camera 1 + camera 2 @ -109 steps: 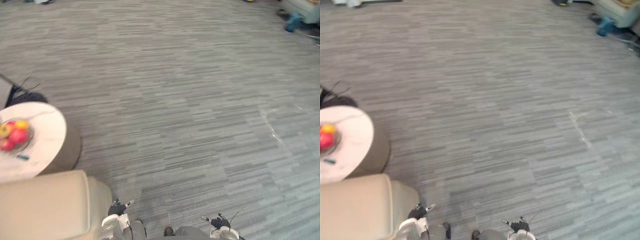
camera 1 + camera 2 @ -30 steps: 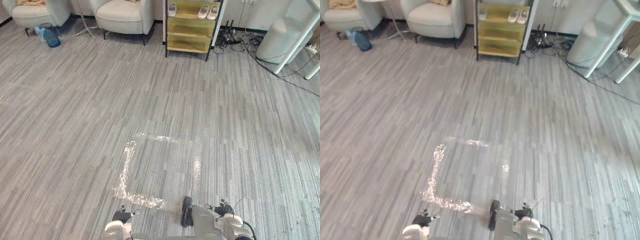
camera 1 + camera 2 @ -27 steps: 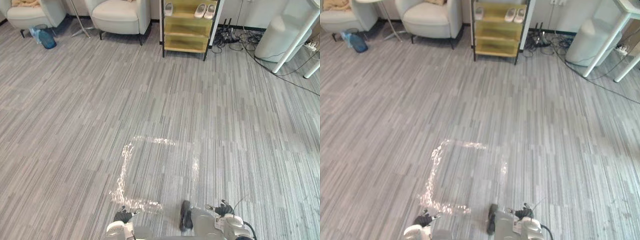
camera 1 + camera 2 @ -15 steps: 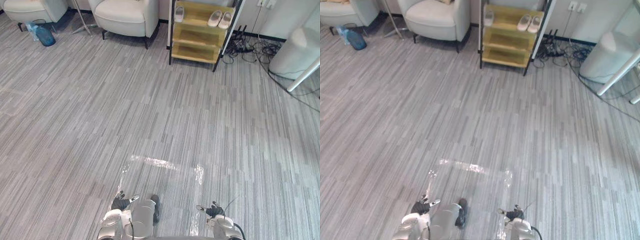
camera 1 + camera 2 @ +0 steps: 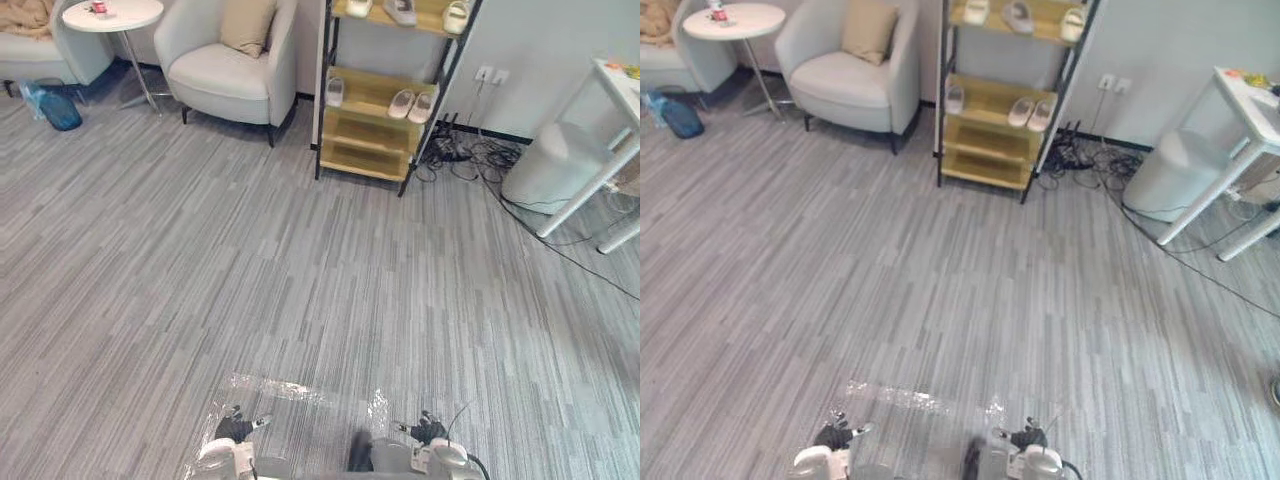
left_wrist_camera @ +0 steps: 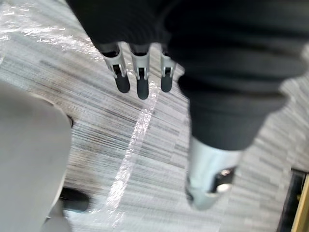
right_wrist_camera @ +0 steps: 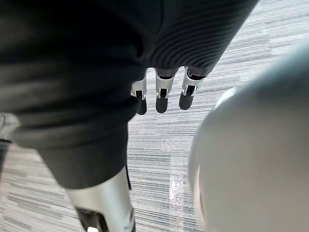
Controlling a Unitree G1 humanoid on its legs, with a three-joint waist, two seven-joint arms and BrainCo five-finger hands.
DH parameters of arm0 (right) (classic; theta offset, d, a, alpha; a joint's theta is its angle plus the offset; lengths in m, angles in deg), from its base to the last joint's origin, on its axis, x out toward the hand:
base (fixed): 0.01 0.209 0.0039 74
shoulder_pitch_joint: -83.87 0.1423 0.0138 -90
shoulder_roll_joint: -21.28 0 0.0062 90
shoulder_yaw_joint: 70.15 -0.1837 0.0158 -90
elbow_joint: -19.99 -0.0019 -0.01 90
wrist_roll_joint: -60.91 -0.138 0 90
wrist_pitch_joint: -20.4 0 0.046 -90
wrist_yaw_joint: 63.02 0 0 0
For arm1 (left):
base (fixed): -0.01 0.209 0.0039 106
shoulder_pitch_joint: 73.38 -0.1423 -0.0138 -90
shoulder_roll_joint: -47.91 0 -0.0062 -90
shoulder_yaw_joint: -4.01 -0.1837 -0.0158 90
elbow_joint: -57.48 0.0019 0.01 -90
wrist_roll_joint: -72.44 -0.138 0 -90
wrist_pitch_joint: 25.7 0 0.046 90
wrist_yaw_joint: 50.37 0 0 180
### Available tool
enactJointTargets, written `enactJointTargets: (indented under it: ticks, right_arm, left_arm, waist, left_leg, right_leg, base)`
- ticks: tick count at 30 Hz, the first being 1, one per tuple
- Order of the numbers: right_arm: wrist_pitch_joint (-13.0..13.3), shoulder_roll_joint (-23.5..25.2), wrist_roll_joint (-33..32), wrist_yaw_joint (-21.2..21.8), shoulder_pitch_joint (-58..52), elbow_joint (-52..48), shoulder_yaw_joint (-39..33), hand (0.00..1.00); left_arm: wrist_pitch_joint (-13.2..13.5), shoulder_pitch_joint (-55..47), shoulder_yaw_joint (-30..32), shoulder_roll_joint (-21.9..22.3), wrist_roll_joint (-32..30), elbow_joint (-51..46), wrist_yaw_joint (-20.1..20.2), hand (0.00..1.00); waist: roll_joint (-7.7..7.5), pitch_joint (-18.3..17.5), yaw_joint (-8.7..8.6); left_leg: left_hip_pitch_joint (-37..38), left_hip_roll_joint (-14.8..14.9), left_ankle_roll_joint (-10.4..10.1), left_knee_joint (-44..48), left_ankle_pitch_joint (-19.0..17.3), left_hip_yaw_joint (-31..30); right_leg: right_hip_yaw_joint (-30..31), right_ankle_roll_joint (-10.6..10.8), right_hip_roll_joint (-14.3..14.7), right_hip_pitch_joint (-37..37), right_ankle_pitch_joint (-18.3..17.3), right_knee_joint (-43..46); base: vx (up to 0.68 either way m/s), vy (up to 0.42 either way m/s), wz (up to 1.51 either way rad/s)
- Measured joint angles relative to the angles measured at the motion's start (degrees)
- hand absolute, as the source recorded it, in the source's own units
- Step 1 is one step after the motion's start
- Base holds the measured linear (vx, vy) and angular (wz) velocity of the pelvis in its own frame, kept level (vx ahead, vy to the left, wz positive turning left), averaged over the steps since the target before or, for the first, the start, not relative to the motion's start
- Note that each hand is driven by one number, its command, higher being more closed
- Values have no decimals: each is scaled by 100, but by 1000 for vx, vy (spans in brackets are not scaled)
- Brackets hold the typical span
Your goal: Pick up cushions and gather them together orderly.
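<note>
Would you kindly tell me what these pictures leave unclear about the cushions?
Tan cushion on the armchair: top cut off by the left eye view's upper edge.
Tan heap on the far seat: cropped by that view's corner; cushion or cloth, cannot tell.
Red item on the side table: too small in either eye view.

No legible text or numbers, any print seemingly too small
</note>
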Motion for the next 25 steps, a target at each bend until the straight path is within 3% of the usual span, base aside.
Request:
enactJointTargets:
  ticks: [2,4,6,9,11,13,18,25]
  right_arm:
    - [9,-42,-8,-18,4,-19,-55,0]
    - [18,-35,-24,-53,-24,-36,-30,0]
    - [19,-36,-100,-83,-24,-37,-31,0]
    - [18,-15,-140,-108,-29,-56,-38,0]
    - [7,-6,-127,-116,-65,-90,-26,0]
    - [-3,27,-126,-98,-158,-115,3,0]
    - [-21,166,-116,-94,-174,-137,10,0]
    - [-1,240,-113,-97,-270,-277,24,0]
  left_arm:
    - [-5,18,131,83,-1,-4,-1,0]
    - [3,20,245,174,4,-102,4,0]
    - [4,38,274,191,8,-192,10,0]
    - [15,42,263,210,14,-276,9,0]
    - [26,61,316,247,51,-295,6,0]
    - [29,32,323,226,72,-276,3,0]
    - [4,45,319,213,110,-228,9,0]
    - [6,37,192,197,112,-222,12,0]
  waist:
    - [173,56,-2]
    - [177,92,25]
    - [225,150,61]
    - [207,150,139]
    - [219,145,214]
    - [48,30,260]
    - [10,29,276]
    - [-8,-24,276]
  left_leg:
    - [-279,178,-134,859,-161,-122]
    - [-967,430,-179,2489,-244,-127]
    - [-1355,588,-109,2967,-476,-26]
    - [-1769,500,-76,2033,-481,-82]
    - [-1786,311,-280,1196,281,-233]
    - [-1515,40,-121,767,421,-71]
    - [-1141,-183,-111,694,420,-4]
    - [-1041,-190,-107,505,422,-144]
  right_leg:
    - [-53,-30,213,366,-11,-399]
    - [-67,-185,386,686,-110,-713]
    - [-69,-213,483,930,-201,-766]
    - [-6,-84,396,1108,-284,-783]
    - [145,134,216,1154,-493,-596]
    - [219,303,-22,1204,-486,-631]
    - [227,318,-213,1600,-477,-819]
    - [157,348,-167,1693,-493,-1050]
  base:
    - [240,-135,4]
    - [207,-84,4]
    - [194,-3,-9]
    - [169,98,-18]
    - [218,190,-21]
    - [248,140,-4]
    - [198,92,4]
    - [43,-38,1]
